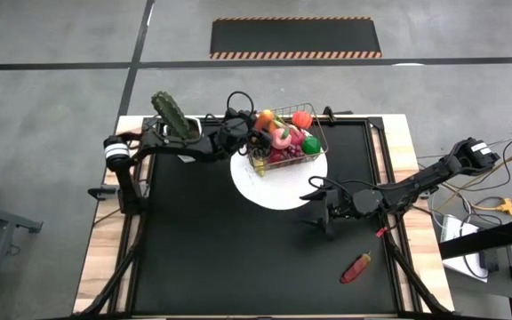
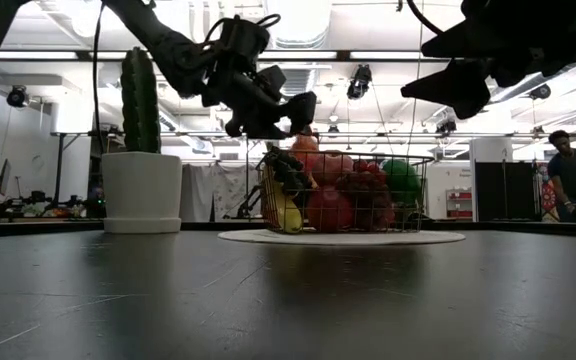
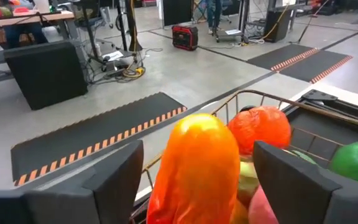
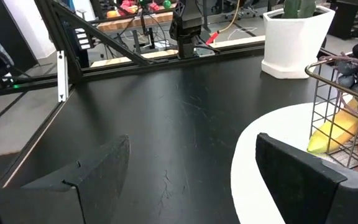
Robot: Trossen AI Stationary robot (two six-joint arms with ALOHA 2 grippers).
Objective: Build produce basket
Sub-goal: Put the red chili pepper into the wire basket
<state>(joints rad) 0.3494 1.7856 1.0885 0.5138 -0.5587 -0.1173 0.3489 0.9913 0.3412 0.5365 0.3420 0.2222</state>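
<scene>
The wire basket [image 1: 290, 142] stands on a round white plate [image 1: 278, 191] at the table's far middle. It is heaped with produce: grapes, a banana, and red, pink and green pieces. My left gripper [image 1: 254, 135] is open over the basket's left end. Its two fingers stand on either side of a long orange piece [image 3: 197, 162] that sits on top of the heap, with a small gap on each side. My right gripper [image 1: 320, 203] is open and empty, raised above the table just right of the plate's near edge. A red piece [image 1: 356, 267] lies on the mat near the right front.
A white pot with a green cactus [image 1: 178, 124] stands at the far left, close beside my left arm. It also shows in the low view [image 2: 141, 190]. The black mat in front of the plate is bare. People and equipment are in the room beyond the table.
</scene>
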